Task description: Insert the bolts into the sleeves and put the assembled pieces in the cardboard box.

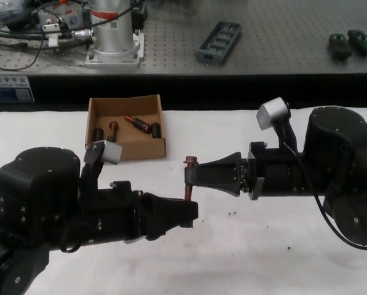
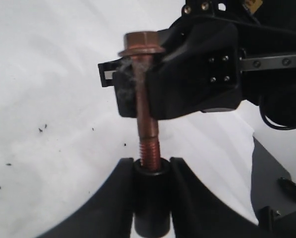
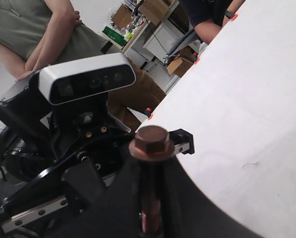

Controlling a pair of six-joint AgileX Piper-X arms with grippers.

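Note:
Over the middle of the white table, my right gripper (image 1: pixel 192 176) is shut on a copper bolt (image 1: pixel 189 179) held upright, head up. The bolt (image 2: pixel 144 99) has its threaded tip just inside the top of a black sleeve (image 2: pixel 151 198). My left gripper (image 2: pixel 151 191) is shut on that sleeve and sits below the bolt, left of the right arm (image 1: pixel 186 215). The bolt head (image 3: pixel 150 141) shows between the right fingers. The cardboard box (image 1: pixel 125 128) stands behind the left arm and holds several assembled pieces.
Behind the white table runs a perforated metal bench with a silver robot base (image 1: pixel 114 34), a dark slotted tray (image 1: pixel 219 41) and two black-green parts (image 1: pixel 351 43). Small dark specks (image 1: pixel 231 214) lie on the table. White surface stretches to the right and front.

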